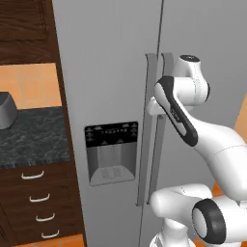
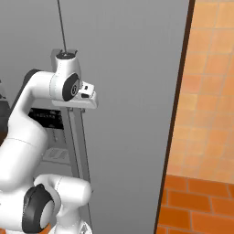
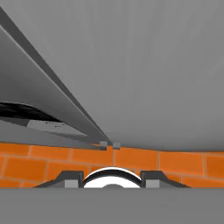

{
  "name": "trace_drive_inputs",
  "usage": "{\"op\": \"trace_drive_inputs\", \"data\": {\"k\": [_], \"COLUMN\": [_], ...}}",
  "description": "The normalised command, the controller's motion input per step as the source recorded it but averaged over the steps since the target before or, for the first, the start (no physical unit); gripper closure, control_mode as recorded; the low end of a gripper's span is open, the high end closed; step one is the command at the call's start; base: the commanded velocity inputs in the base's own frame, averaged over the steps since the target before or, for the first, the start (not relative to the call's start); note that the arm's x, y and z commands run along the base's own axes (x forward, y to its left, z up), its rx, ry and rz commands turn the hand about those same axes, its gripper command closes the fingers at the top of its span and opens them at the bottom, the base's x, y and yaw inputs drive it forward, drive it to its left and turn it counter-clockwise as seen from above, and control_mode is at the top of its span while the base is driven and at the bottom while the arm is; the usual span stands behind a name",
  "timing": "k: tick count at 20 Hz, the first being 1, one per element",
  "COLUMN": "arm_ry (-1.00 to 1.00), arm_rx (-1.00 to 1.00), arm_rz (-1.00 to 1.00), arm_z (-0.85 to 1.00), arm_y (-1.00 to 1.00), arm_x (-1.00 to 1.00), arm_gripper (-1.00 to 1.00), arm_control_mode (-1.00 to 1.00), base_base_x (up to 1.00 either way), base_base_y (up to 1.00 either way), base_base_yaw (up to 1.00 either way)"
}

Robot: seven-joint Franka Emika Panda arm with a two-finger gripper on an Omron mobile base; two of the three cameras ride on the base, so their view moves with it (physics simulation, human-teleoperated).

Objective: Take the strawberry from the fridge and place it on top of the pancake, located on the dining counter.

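Note:
The tall grey fridge (image 1: 111, 72) stands right in front of me with both doors closed, its black dispenser panel (image 1: 111, 152) set in the left door. My gripper (image 1: 155, 108) is in front of the upper part of the right door's long vertical handle (image 1: 158, 159), jaws open and empty. From the right base view the gripper (image 2: 87, 101) sits near the top of the same handle (image 2: 77, 146). The hand view looks down along the door (image 3: 153, 65), with the gripper (image 3: 111, 180) at the bottom edge. The strawberry, the pancake and the dining counter are out of view.
Left of the fridge is a dark-topped wall counter (image 1: 29, 140) with wooden drawers and a grey appliance (image 1: 6, 111) on it. A dark wood panel (image 2: 176, 114) borders the fridge on the right, then an orange tiled wall (image 2: 205, 114). Orange floor (image 3: 175, 162) lies below.

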Motion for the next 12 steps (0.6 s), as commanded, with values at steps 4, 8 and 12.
{"op": "trace_drive_inputs", "data": {"k": [4,8,12], "arm_ry": [0.0,0.0,0.0], "arm_rx": [0.0,0.0,0.0], "arm_rz": [0.0,0.0,0.0], "arm_z": [0.0,0.0,0.0], "arm_y": [0.0,0.0,0.0], "arm_x": [0.0,0.0,0.0], "arm_gripper": [-1.0,-1.0,-1.0], "arm_control_mode": [1.0,1.0,1.0], "base_base_x": [-0.21,-0.34,-0.19], "base_base_y": [0.01,0.17,0.16], "base_base_yaw": [0.0,-0.01,-0.02]}}
